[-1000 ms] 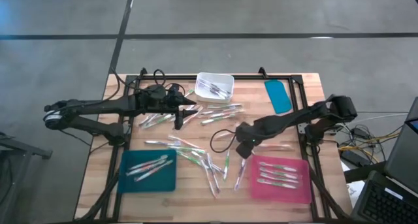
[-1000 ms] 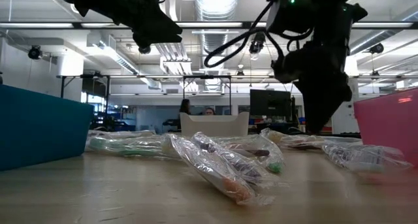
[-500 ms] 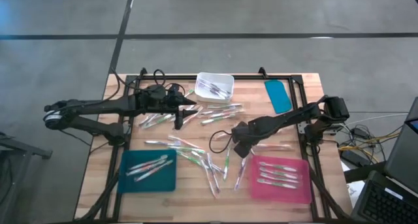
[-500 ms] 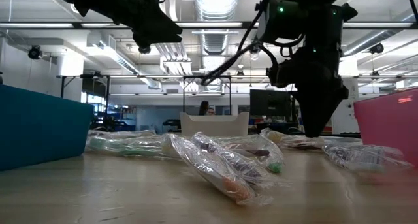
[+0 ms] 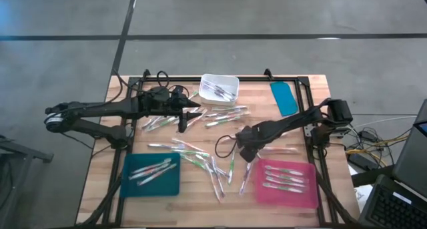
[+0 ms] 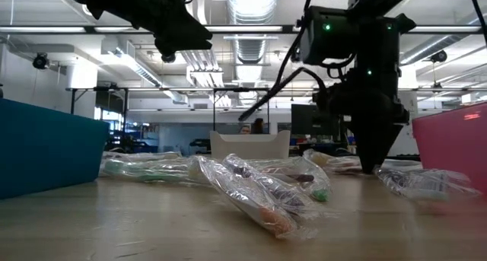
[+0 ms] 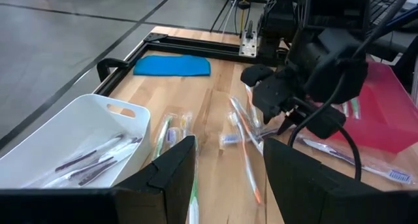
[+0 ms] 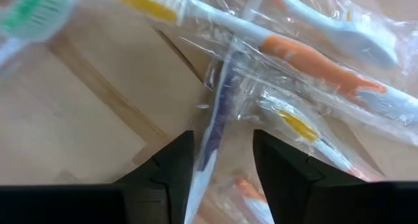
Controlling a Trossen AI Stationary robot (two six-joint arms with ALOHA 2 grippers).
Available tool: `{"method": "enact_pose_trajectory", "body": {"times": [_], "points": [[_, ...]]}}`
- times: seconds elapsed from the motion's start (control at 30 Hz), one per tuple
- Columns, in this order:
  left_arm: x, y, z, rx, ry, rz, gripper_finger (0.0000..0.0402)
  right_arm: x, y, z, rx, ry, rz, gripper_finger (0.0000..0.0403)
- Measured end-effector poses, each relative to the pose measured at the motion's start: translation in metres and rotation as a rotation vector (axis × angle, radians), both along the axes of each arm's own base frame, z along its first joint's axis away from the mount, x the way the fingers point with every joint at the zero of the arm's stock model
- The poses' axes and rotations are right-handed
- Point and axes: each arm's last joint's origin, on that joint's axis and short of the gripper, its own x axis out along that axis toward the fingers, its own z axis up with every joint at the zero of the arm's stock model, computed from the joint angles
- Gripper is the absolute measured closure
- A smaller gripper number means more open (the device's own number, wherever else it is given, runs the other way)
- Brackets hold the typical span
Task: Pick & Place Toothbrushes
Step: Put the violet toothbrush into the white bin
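Observation:
Several plastic-wrapped toothbrushes (image 5: 200,155) lie scattered across the middle of the wooden table; more sit in the teal tray (image 5: 172,182), the pink tray (image 5: 308,189) and the white bin (image 5: 230,82). My right gripper (image 5: 245,151) is open and low over the scattered pile. In the right wrist view its fingers (image 8: 222,160) stand on either side of a wrapped toothbrush with a dark purple grip (image 8: 219,119); I cannot tell whether they touch it. My left gripper (image 5: 183,122) is open and hovers near the white bin (image 7: 78,129), above loose toothbrushes (image 7: 241,129).
A blue lid (image 5: 284,97) lies flat at the table's far right. A black frame (image 5: 307,89) runs along the table's edges. Cables loop from the right arm (image 5: 223,141). Bare wood shows between the two trays at the near edge.
My right gripper has come down toward the scattered toothbrushes and shifted slightly toward the table's left, staying open. The left arm has kept still and the toothbrushes have not moved.

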Motion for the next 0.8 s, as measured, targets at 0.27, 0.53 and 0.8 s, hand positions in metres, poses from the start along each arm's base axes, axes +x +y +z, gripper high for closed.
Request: {"method": "enact_pose_trajectory", "body": {"times": [0.27,0.53,0.8], "points": [[0.000,0.000,0.000,0.000,0.001,0.000,0.0216,0.005,-0.001,-0.010,0.001,0.013,0.026,0.0277],[0.000,0.000,0.000,0.000,0.001,0.000,0.0216,0.006,-0.003,-0.005,0.003,-0.018,0.055,0.0371],[0.000,0.000,0.000,0.000,0.001,0.000,0.0216,0.005,-0.007,0.004,0.039,-0.056,0.077,0.0379]]}}
